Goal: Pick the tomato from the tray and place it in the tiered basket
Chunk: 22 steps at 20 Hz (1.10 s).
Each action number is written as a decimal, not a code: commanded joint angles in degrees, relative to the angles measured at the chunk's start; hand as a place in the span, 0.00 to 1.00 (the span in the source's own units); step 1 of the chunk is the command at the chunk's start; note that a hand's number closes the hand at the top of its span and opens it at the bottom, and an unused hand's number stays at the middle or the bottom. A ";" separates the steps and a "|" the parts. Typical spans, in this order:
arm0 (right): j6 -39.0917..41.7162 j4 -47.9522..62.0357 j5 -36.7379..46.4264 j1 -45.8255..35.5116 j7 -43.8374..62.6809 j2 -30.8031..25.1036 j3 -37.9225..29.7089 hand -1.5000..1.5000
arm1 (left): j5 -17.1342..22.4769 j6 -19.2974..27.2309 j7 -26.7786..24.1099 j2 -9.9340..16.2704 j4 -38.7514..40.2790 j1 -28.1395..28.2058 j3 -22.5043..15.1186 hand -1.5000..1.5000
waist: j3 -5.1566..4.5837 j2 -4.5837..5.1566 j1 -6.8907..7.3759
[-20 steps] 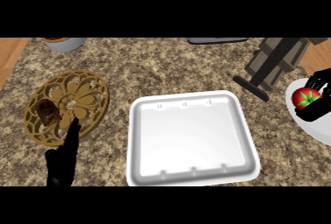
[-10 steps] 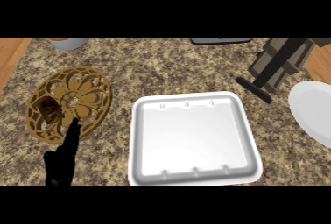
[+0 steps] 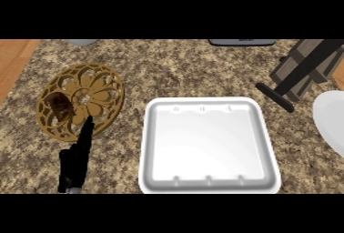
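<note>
The white tray [image 3: 208, 145] lies in the middle of the counter with nothing in it. No tomato shows anywhere in the head view. My left hand [image 3: 76, 159] rests open at the lower left, fingers straight and pointing up toward the gold plate. My right hand is out of the picture. At the far right a white, rounded plate pokes in from the edge, with the basket's dark stand [image 3: 302, 68] above it.
A gold openwork plate [image 3: 80, 101] holding a brown piece [image 3: 59, 105] sits at the left. A grey bowl [image 3: 82, 42] and a dark object [image 3: 242, 42] touch the top edge. The wooden floor [image 3: 12, 63] borders the counter's left side.
One second ago my right hand held the tomato over the white plate at the right. Both hand and tomato have since left the view, and the view has shifted slightly.
</note>
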 commanded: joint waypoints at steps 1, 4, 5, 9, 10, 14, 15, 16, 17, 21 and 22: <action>0.02 3.62 -0.41 -5.29 7.72 -2.92 4.61 1.00 | -0.95 0.07 0.23 -1.50 2.89 -0.43 -1.16 0.50 | -0.19 0.55 0.98; -2.39 10.83 1.79 -7.36 2.99 -4.89 6.11 1.00 | 0.17 -1.84 -0.23 -0.52 3.89 0.06 -0.24 0.50 | -0.17 0.67 1.20; -2.72 11.68 2.45 -10.74 5.65 -5.66 9.67 1.00 | 0.83 -2.48 1.80 0.75 1.20 -0.94 0.64 0.50 | -0.21 0.69 1.71; -7.53 19.52 5.88 -15.13 3.45 -3.48 13.97 1.00 | -1.34 -0.60 1.46 -1.25 1.82 -0.56 -1.15 0.50 | -0.20 0.85 2.14; -7.83 25.08 7.86 -14.85 -3.51 -5.30 14.37 1.00 | -0.73 -1.32 -1.29 -1.75 4.71 -1.09 -0.69 0.50 | -0.20 1.11 2.30; -9.98 32.90 10.40 -20.68 -5.71 -3.69 18.15 1.00 | -2.03 -0.20 6.29 -0.32 -3.11 -1.03 -1.38 0.50 | -0.12 0.93 2.71; -12.01 34.88 10.98 -18.91 -9.14 -2.06 17.87 1.00 | -1.16 -1.28 -0.20 -1.27 3.46 -0.66 -0.44 0.50 | -0.14 1.11 2.34; -10.59 36.22 10.74 -22.33 -8.74 -2.22 19.25 1.00 | -1.55 -0.37 0.29 -1.78 4.88 -2.06 0.01 0.50 | -0.17 1.04 2.24; -11.68 36.82 11.49 -21.39 -9.54 -0.24 20.30 1.00 | 0.58 -2.85 -0.88 -0.44 5.36 -1.86 1.47 0.50 | -0.17 1.07 2.25; -14.37 46.58 14.75 -23.56 -17.82 -0.46 21.80 1.00 | -0.85 -2.04 3.23 -0.56 1.26 -2.89 0.07 0.50 | -0.08 1.17 2.52; -13.64 46.17 15.44 -26.52 -15.74 1.17 23.77 1.00 | -1.09 -2.09 2.15 -0.77 1.17 -1.41 -0.32 0.50 | -0.12 1.00 2.47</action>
